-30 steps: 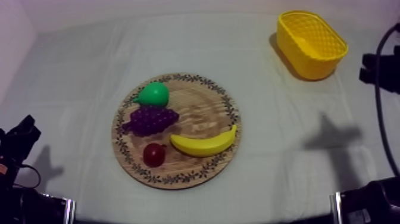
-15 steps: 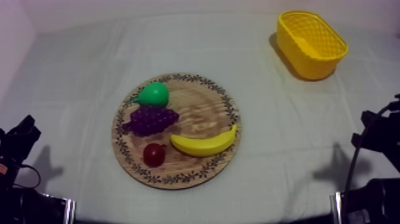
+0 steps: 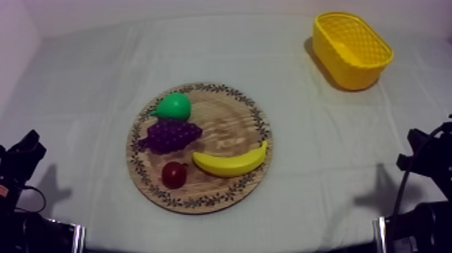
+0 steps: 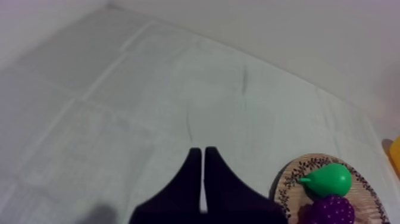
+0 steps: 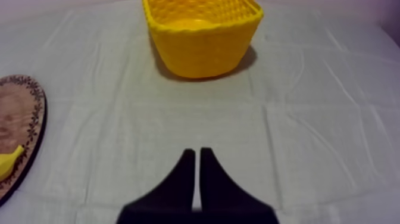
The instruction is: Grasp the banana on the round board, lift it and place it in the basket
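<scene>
The yellow banana (image 3: 230, 163) lies on the front right part of the round wooden board (image 3: 229, 124), in the middle of the table. Its tip (image 5: 9, 163) also shows inside the board's rim (image 5: 33, 128) in the right wrist view. The yellow basket (image 3: 351, 49) stands empty at the far right. My right gripper (image 5: 197, 152) is shut on nothing, over bare cloth and pointing at the basket (image 5: 202, 36). My left gripper (image 4: 199, 150) is likewise shut on nothing, over cloth to the left of the board (image 4: 287, 183).
A green pear (image 3: 173, 106), purple grapes (image 3: 169, 134) and a small red fruit (image 3: 174, 174) share the board's left half. The left arm (image 3: 20, 161) sits low at the left edge, the right arm (image 3: 424, 158) low at the right edge. Open cloth surrounds the board.
My right arm has dropped from beside the basket at the upper right to a low spot at the right edge. Left arm, fruit and basket have stayed put.
</scene>
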### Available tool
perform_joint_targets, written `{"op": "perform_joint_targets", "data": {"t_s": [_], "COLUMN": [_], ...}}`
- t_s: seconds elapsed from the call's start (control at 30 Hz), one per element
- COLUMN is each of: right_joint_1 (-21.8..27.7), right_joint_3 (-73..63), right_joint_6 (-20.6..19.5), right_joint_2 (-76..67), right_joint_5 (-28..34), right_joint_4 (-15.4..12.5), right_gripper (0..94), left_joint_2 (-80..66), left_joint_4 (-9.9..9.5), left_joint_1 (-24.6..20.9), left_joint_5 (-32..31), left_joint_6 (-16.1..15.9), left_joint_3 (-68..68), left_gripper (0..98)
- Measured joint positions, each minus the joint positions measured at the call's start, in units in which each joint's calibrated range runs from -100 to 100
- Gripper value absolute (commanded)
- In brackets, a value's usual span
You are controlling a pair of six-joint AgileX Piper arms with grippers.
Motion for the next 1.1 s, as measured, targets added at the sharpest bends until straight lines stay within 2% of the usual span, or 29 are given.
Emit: {"op": "perform_joint_targets", "data": {"t_s": [0.13, 0.43, 0.57, 0.87, 1.1], "right_joint_1": [0.1, -1.3, -1.6, -3.5, -6.9], "right_joint_3": [-2.7, -14.5, -20.6, -30.4, -36.7], "right_joint_6": [1.3, 1.4, 1.5, 5.9, 7.0], "right_joint_2": [2.6, 14.7, 21.1, 35.8, 44.2], "right_joint_5": [-1.1, -2.5, -5.2, -12.9, -14.6], "right_joint_4": [-0.7, -1.1, -1.6, -6.5, -7.7], "right_gripper": [0.5, 0.5, 0.5, 0.5, 0.5], "left_joint_2": [0.0, 0.0, 0.0, 0.0, 0.0], "left_joint_4": [0.00, 0.00, 0.00, 0.00, 0.00], "left_joint_1": [0.0, 0.0, 0.0, 0.0, 0.0], "left_joint_5": [0.0, 0.0, 0.0, 0.0, 0.0], "left_joint_6": [0.0, 0.0, 0.0, 0.0, 0.0], "left_joint_3": [0.0, 0.0, 0.0, 0.0, 0.0], "left_gripper": [0.1, 0.1, 0.1, 0.1, 0.1]}}
